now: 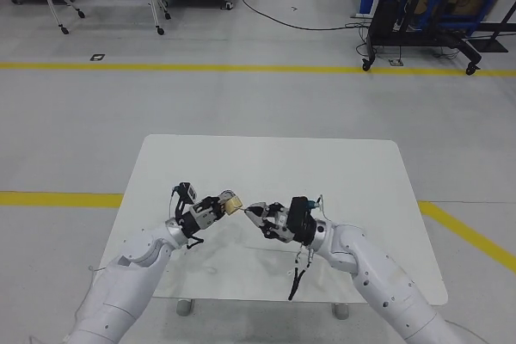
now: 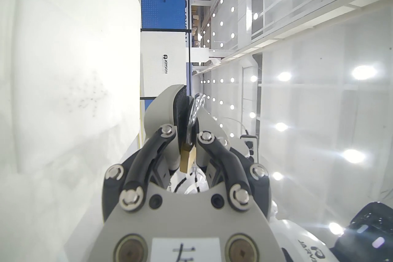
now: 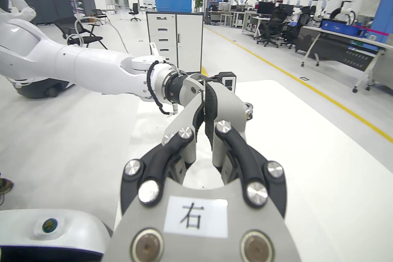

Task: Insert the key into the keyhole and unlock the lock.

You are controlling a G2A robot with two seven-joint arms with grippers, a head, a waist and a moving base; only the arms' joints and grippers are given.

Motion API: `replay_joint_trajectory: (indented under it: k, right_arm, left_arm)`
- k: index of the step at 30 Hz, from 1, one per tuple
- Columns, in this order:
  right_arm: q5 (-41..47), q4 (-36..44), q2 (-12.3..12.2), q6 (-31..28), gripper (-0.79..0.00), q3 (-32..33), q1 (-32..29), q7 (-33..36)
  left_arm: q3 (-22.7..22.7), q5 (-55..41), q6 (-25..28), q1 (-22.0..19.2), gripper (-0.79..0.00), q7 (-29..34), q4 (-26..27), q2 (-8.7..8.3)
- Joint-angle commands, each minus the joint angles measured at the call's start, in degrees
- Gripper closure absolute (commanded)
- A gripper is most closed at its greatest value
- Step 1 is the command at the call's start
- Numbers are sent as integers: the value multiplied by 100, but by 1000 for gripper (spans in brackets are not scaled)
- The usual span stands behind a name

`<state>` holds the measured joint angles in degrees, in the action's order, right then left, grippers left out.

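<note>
Found both hands held over the white rectangular bench [image 1: 327, 168], meeting tip to tip just below the centre of the top view. Found the left hand [image 1: 224, 206] closed fully on a small brass padlock with a silver shackle [image 2: 188, 157], gripped between its pads above the bench. Found the right hand [image 3: 204, 111] pressed fully closed as well; could not tell what lay between its pads. Noted a silvery metal ring [image 3: 249, 110] poking out just beside those fingers. Had the padlock hidden behind the right hand's own fingers in the right wrist view, backed by the white left arm [image 3: 92, 69]. Noted a black cable [image 1: 297, 277] dangling under the right forearm, a yellow floor line [image 1: 241, 66] across the upper frame and a black wheeled frame [image 1: 421, 39] at upper right. Picked up, in the right wrist view, a white drawer cabinet topped by a blue crate [image 3: 174, 39] beyond the bench.
</note>
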<state>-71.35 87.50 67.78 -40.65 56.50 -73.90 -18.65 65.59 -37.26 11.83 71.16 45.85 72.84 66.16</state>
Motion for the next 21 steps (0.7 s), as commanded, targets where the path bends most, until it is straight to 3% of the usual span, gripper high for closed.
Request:
replay_joint_trajectory:
  k: [1,5,14,18,21]
  right_arm:
    - [-156,217,-46,144,0,142,-199,54]
    - [-716,647,-107,902,0,341,-542,558]
    - [-687,647,-105,923,0,341,-554,562]
    - [934,426,-44,622,0,341,-583,839]
    - [2882,64,18,327,0,169,-376,2028]
  left_arm:
    - [-4,-118,-127,-15,0,79,-37,9]
    - [14,-108,-152,-52,0,125,-64,16]
    - [52,-79,353,15,0,66,20,50]
    - [110,-102,684,70,0,-20,83,66]
    - [125,-158,785,95,0,-35,97,80]
